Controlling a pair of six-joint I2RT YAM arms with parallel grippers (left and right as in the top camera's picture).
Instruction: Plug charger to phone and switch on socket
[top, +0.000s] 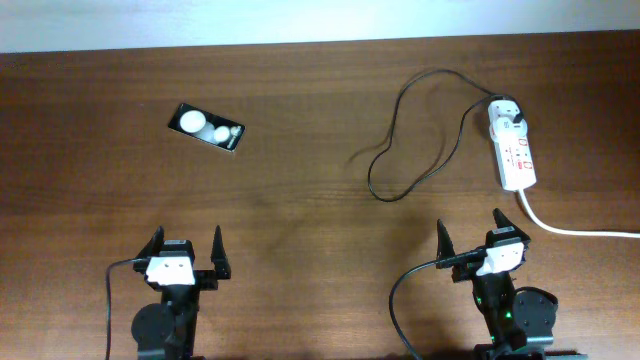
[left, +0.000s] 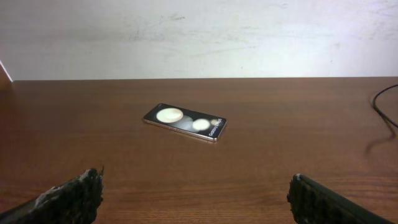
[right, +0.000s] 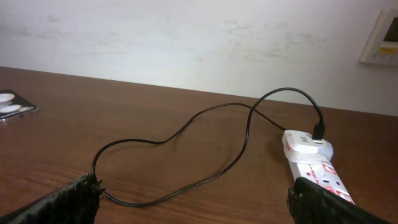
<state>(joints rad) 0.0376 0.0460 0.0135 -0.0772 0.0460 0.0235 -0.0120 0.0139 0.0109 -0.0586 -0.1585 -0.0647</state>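
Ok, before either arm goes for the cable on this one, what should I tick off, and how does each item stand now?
1. Left gripper open and empty: ok.
2. Right gripper open and empty: ok.
3. Phone lying flat, uncovered and apart from the cable: ok.
4. Charger has its white plug head seated in the far end of the socket: ok.
5. Where the charger's free end lies: cannot tell; the black cable loops back towards the socket and its end is not clear.
6. Socket switch position: cannot tell; it is too small to read.
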